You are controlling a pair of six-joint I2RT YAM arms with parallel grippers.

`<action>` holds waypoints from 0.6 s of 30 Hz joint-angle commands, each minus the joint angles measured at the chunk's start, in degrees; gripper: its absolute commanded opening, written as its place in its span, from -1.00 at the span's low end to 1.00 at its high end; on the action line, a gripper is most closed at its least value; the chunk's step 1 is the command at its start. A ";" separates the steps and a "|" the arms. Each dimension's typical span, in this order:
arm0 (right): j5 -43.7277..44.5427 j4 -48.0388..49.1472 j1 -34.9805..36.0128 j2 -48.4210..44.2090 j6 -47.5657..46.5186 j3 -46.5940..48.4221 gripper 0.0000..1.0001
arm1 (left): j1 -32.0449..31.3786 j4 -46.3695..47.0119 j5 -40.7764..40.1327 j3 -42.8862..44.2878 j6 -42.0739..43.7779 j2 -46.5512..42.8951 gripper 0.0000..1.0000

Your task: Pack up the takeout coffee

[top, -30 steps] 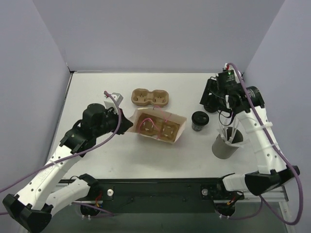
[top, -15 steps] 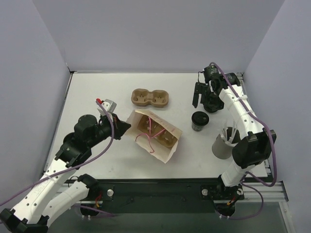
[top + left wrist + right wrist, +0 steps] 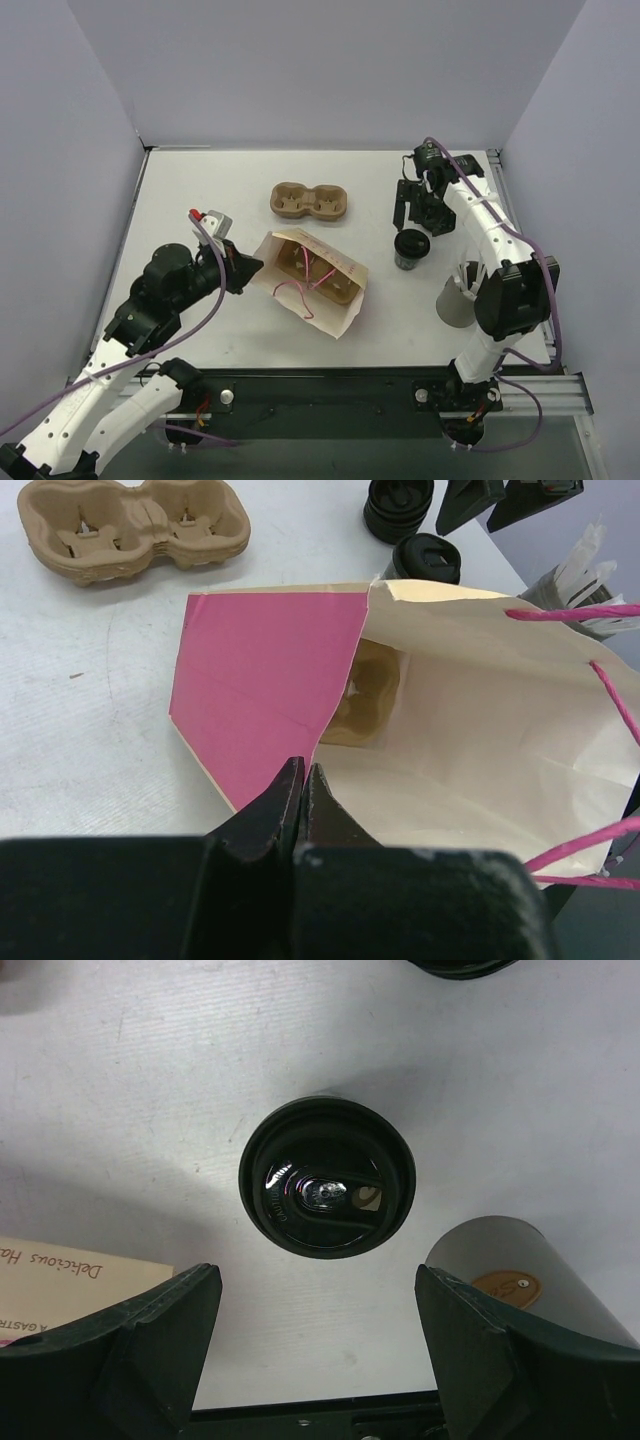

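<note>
One takeout coffee, a small black cup [image 3: 410, 248] with a black lid, stands on the table right of the paper bag [image 3: 322, 290]. In the right wrist view its lid [image 3: 327, 1190] lies just ahead of my open right gripper [image 3: 318, 1305], which hovers above it [image 3: 418, 215] without touching. My left gripper [image 3: 303, 772] is shut on the bag's mouth edge [image 3: 252, 268]. The bag lies on its side, cream and pink outside [image 3: 265, 675], with a brown pulp tray [image 3: 365, 695] inside. The cup also shows in the left wrist view [image 3: 428, 558].
A second brown pulp tray [image 3: 310, 200] lies behind the bag. A grey cylinder [image 3: 455, 305] holding white sticks stands right of the cup, partly behind my right arm. A stack of loose black lids [image 3: 398, 505] sits behind the cup. Walls enclose the table on three sides.
My left gripper has drawn back towards me, dragging and turning the bag. My right arm has swung left and now hovers over the cup.
</note>
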 commanded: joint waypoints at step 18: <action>0.76 6.28 -1.60 2.75 2.89 -8.72 0.61 | -0.18 -4.09 0.13 1.22 -5.96 -4.34 -1.00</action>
